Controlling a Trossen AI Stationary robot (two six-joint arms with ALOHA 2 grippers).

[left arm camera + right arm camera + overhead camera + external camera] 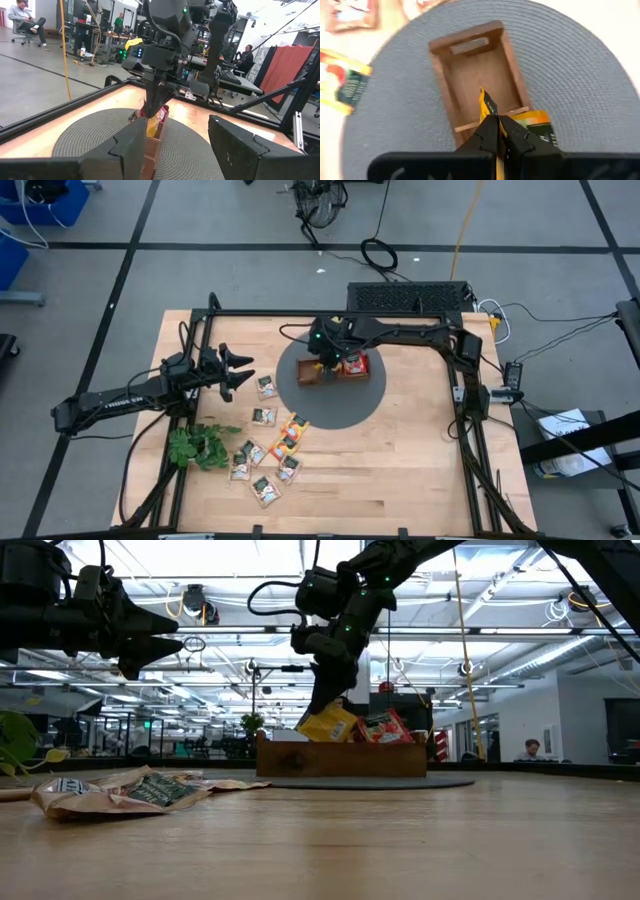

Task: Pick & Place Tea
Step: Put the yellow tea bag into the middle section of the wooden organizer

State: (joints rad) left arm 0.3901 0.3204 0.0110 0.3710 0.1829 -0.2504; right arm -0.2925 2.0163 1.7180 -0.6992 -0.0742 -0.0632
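Right gripper (497, 122), centre of the overhead frame, is clamped on an orange-yellow tea bag (487, 105), edge-up directly over the wooden tray (470, 75), middle compartment straight below. Left gripper (235, 372) hangs parted at left, nearer the loose tea bags (265, 450) on the worktop (400, 470).

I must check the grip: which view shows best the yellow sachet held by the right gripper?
The right wrist view: the yellow sachet stands pinched in the shut right gripper over the tray. The low view shows it side-on at the tray. The left wrist view shows only an edge. In the high view the arm hides it.
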